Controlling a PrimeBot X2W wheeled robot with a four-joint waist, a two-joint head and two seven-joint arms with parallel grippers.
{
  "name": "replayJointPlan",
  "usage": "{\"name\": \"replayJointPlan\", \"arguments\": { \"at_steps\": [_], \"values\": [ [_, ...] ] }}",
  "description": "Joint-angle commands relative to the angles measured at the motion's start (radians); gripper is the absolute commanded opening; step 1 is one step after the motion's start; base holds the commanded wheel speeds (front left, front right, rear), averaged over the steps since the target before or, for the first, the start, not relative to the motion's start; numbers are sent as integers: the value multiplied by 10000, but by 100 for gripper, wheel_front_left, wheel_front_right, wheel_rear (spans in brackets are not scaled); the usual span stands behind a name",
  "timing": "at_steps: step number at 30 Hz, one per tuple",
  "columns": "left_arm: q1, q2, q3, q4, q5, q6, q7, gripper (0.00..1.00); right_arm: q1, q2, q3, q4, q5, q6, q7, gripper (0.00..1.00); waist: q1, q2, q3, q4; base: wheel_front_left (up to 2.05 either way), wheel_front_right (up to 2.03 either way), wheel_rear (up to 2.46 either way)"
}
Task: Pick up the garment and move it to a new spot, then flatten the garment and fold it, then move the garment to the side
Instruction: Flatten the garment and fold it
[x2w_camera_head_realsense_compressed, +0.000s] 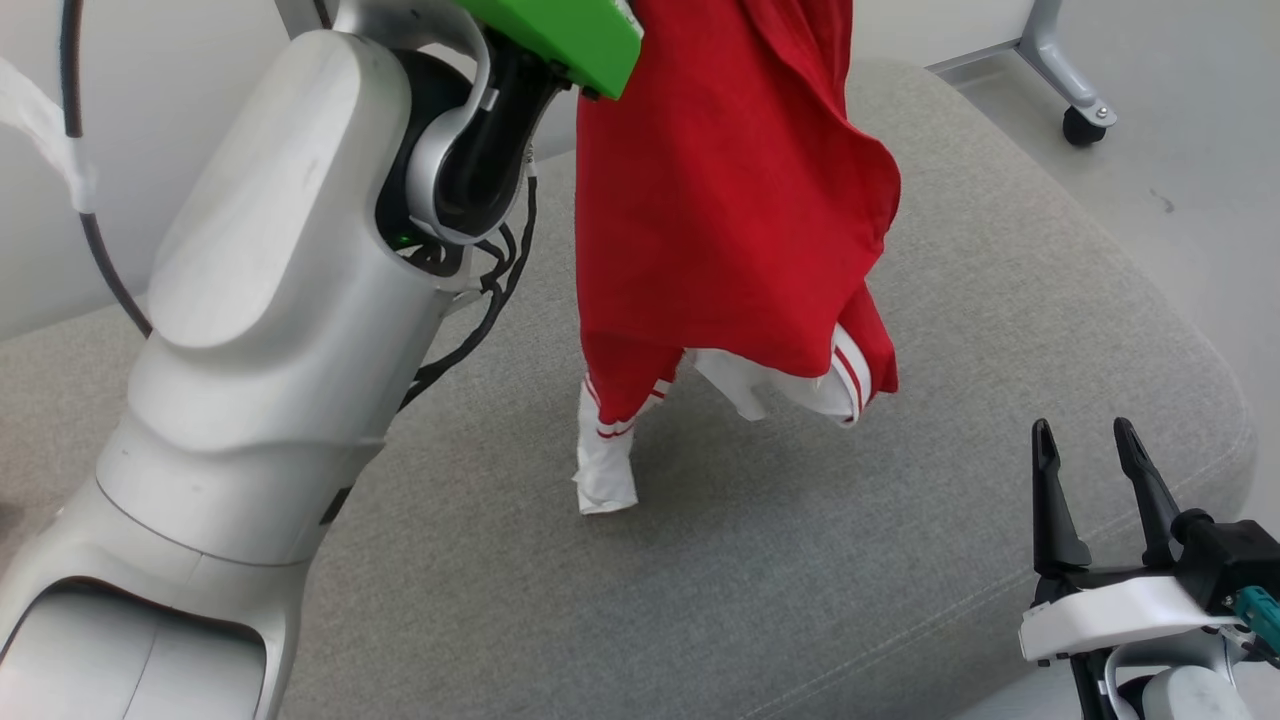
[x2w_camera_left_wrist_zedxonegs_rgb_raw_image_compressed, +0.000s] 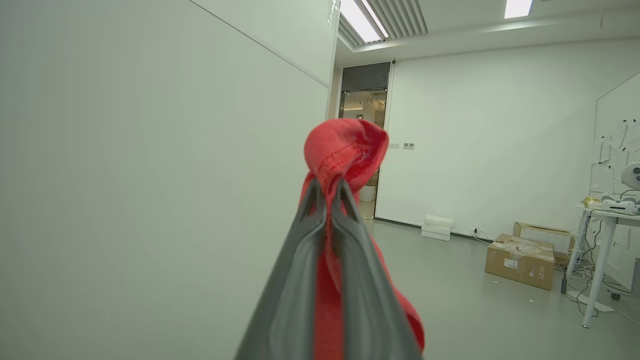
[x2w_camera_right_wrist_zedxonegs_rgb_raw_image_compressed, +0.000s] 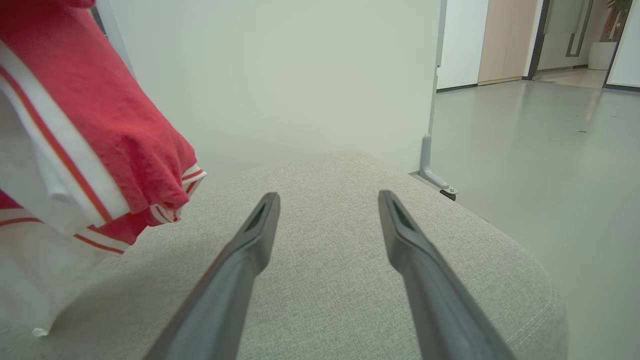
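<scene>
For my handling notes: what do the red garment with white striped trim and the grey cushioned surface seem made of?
Red garment with white striped trim: likely soft knit cloth, matte; it drapes in loose folds.
Grey cushioned surface: apparently woven upholstery, matte; fine flecked weave, edge seam.

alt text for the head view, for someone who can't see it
A red garment with white striped trim hangs from above over a grey cushion, its lowest white end seeming to touch it. The robot's pale left arm rises at the left, and the right end effector stands open and empty at the lower right.
</scene>
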Motion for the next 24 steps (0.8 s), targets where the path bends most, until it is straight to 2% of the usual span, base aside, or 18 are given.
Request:
{"name": "replayJointPlan", "arguments": {
  "at_steps": [1, 6, 13, 17, 18, 19, 20, 21, 24],
  "values": [
    [38, 2, 9, 223, -6, 95, -19, 0, 75, -8, -29, 33, 108, -14, -2, 100, 0, -1, -7, -6, 0, 0, 0],
    [1035, 536, -89, 950, -181, 308, 383, 0, 190, -6, -51, 61, 196, -14, -2, 100, 0, -1, 14, 133, 0, 0, 0],
    [3123, 1842, 116, 2656, -364, 700, 450, 0, 172, -8, 60, 70, 44, -14, -2, 100, 0, -1, 49, 517, 0, 0, 0],
    [4019, 2254, 186, 3617, -474, 606, 261, 0, 86, -8, 99, 28, -55, -14, -2, 100, 0, -1, 126, 735, 0, 0, 0],
    [4185, 2319, 270, 3854, -547, 593, 104, 4, 84, -9, 87, 19, -97, -14, -2, 100, 0, -1, 169, 830, 0, 0, 0],
    [4342, 2345, 323, 4077, -595, 510, -61, 44, 63, -6, 105, 17, -139, -14, -2, 100, 0, -1, 199, 909, 0, 0, 0],
    [4481, 2342, 385, 4277, -655, 500, -209, 75, 54, -6, 128, 19, -170, -14, -2, 100, 0, -1, 215, 971, 0, 0, 0],
    [4617, 2306, 442, 4526, -698, 480, -360, 100, 40, -9, 135, 15, -203, -14, -2, 100, 0, -1, 241, 1038, 0, 0, 0],
    [4783, 2202, 417, 5048, -607, 389, -749, 100, -11, -8, 139, -10, -267, -14, -2, 100, 0, -1, 289, 1195, 0, 0, 0]
  ]
}}
